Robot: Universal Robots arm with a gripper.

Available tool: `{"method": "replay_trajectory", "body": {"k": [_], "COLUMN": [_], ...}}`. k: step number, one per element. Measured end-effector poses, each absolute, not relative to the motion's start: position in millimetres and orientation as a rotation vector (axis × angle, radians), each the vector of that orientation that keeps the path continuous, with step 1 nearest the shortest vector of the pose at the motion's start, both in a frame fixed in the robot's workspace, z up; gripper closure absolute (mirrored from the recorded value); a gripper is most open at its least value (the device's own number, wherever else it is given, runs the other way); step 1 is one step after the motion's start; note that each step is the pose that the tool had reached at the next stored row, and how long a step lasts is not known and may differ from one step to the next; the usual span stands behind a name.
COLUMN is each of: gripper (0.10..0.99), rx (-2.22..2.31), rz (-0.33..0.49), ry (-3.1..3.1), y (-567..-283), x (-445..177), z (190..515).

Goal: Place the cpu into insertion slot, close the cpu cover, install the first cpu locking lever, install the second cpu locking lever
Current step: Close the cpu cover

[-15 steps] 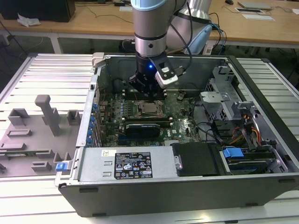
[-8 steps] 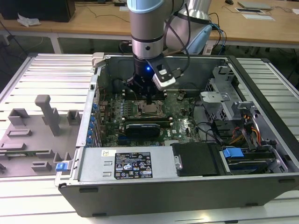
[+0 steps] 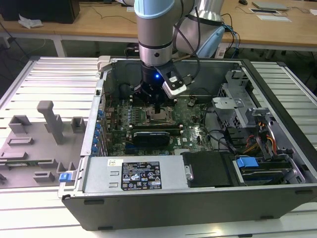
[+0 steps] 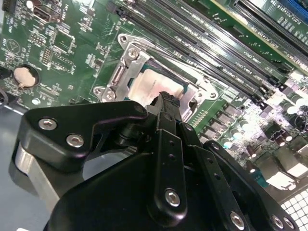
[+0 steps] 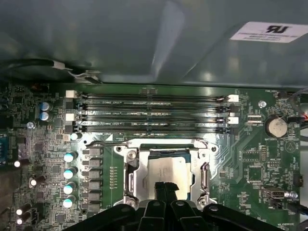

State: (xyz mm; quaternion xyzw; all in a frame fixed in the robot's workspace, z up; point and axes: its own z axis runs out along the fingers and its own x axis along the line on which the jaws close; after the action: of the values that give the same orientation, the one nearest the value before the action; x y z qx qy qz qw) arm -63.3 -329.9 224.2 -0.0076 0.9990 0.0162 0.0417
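Note:
The cpu (image 5: 166,168) lies flat in the insertion slot (image 5: 166,152) on the green motherboard, its dull silver top (image 4: 147,86) showing in both wrist views. The cpu cover (image 5: 136,172) lies down around the chip as a metal frame (image 4: 126,65). A thin locking lever rod (image 5: 159,142) runs along the frame's side toward the memory slots. My gripper (image 5: 165,185) hangs just above the chip's edge, black fingertips together with nothing visible between them (image 4: 166,98). In the exterior view the gripper (image 3: 156,110) stands straight over the slot (image 3: 161,118) inside the open computer case.
Long black memory slots (image 5: 154,113) lie beside the socket, with capacitors (image 5: 70,173) and a coin battery (image 5: 276,126) to either side. Case walls, a power supply (image 3: 143,173), a drive cage (image 3: 237,99) and cables (image 3: 262,139) surround the board. A grey fixture tray (image 3: 34,139) is outside.

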Motion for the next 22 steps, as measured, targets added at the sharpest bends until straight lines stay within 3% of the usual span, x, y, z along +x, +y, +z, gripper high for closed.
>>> {"method": "replay_trajectory", "body": {"k": [22], "gripper": [0.98], "rx": [-0.095], "rz": [0.052], "ry": [3.063], "y": [-330], "x": [-81], "z": [205]}}
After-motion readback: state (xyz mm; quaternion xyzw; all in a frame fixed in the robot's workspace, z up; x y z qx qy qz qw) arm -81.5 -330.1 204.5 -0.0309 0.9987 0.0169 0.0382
